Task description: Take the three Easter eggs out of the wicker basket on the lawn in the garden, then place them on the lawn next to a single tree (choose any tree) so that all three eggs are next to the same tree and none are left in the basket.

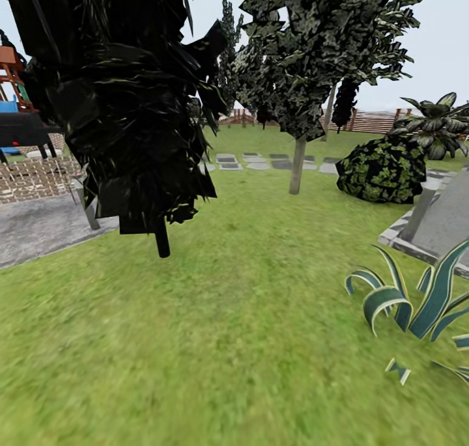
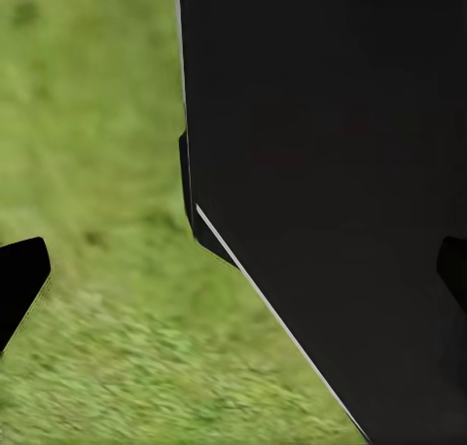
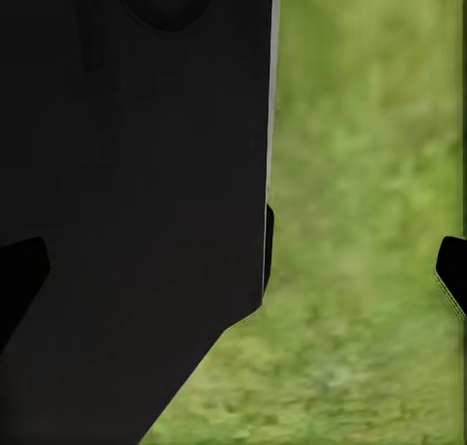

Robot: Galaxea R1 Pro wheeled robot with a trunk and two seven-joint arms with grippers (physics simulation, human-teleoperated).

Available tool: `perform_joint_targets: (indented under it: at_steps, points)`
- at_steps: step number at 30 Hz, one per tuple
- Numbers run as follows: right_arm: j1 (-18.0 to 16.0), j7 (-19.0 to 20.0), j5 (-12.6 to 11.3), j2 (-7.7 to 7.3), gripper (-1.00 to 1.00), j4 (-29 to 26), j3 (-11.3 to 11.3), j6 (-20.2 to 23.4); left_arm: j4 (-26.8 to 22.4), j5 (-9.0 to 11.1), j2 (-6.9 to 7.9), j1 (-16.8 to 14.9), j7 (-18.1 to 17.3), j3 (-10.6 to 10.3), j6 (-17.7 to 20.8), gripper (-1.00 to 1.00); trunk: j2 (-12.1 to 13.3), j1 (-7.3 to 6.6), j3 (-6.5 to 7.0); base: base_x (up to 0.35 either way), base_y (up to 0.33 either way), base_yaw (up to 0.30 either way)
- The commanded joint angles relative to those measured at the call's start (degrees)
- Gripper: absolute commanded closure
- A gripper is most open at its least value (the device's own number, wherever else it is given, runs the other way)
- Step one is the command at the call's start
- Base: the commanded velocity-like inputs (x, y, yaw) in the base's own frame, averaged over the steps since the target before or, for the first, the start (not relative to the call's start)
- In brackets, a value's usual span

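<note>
The lawn [image 1: 215,316] spreads out ahead, mottled green, inside the garden's brown slat fence [image 1: 374,122]. A tree [image 1: 298,166] with a straight pale trunk and a green-grey crown stands at middle distance, right of centre. The Easter eggs and the wicker basket are out of view. My left gripper [image 2: 233,289] is open, its dark fingertips [image 2: 19,279] wide apart over grass, with nothing between them. My right gripper [image 3: 233,279] is open too, fingertips [image 3: 452,270] spread, also holding nothing.
An all-black tree [image 1: 161,237] stands close on the left. A grey paved patio [image 1: 39,224] lies beyond it. A round bush [image 1: 381,169], a grey stone slab [image 1: 443,218] and a striped-leaf plant [image 1: 417,303] line the right. My black body [image 2: 341,172] fills part of both wrist views.
</note>
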Motion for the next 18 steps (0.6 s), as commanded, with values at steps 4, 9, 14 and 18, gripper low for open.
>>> perform_joint_targets:
  at_steps: [4,9,14,18]
  points:
    - [-0.08,0.01,0.03,0.00,-1.00,0.13,0.02,-0.04,-0.12,-0.02,0.01,0.04,0.00,0.01,-0.03,-1.00,-0.02,0.03,-0.04,0.330,0.000,0.000]
    - [-0.08,0.01,0.17,0.01,-1.00,0.13,0.06,0.01,-0.10,-0.05,-0.02,0.04,0.00,0.01,-0.03,-1.00,-0.02,0.03,-0.04,0.315,0.000,0.000]
    - [-0.08,0.20,0.30,-0.03,-1.00,0.15,0.10,0.13,-0.04,-0.10,-0.15,0.04,0.00,0.01,-0.03,-1.00,-0.02,0.03,-0.04,0.095,0.000,0.000]
    - [-0.09,0.21,0.36,-0.01,-1.00,0.14,0.11,0.24,-0.05,-0.10,-0.10,0.04,0.00,0.01,-0.03,-1.00,-0.02,0.03,-0.04,0.008,0.000,0.000]
